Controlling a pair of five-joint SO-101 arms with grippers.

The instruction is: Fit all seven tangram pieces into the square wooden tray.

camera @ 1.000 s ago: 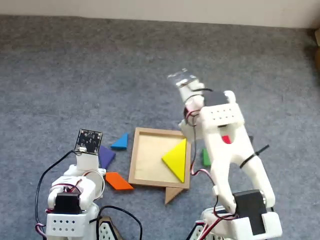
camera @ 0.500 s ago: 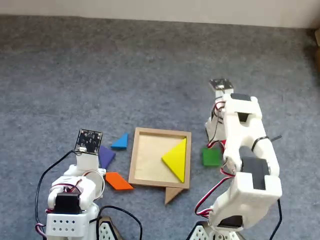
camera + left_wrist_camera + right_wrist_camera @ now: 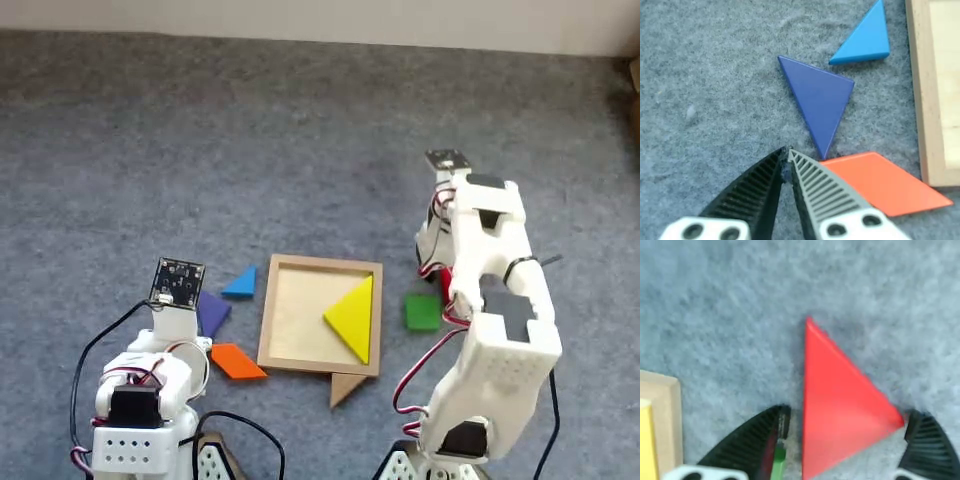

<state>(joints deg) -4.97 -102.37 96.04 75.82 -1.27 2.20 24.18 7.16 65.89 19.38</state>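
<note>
The square wooden tray (image 3: 268, 318) holds one yellow triangle (image 3: 352, 318) against its right side. My right gripper (image 3: 847, 416) is open low over a red triangle (image 3: 837, 395), one finger on each side of it. A green square (image 3: 422, 312) lies just right of the tray beside my right arm (image 3: 485, 250). My left gripper (image 3: 786, 152) is shut and empty, just short of a purple triangle (image 3: 817, 97). An orange parallelogram (image 3: 885, 182) and a blue triangle (image 3: 865, 40) lie beside it, left of the tray edge (image 3: 930, 100). A tan triangle (image 3: 345, 388) rests below the tray.
Everything sits on grey carpet. The tray corner (image 3: 660, 400) stands close to the right gripper's dark finger (image 3: 767, 435). My left arm (image 3: 150, 390) rests at the near left. Open carpet stretches across the far half of the scene.
My right arm swung from above the tray's far right corner out to the right and came down over the red triangle, uncovering the green square. The left arm stayed still.
</note>
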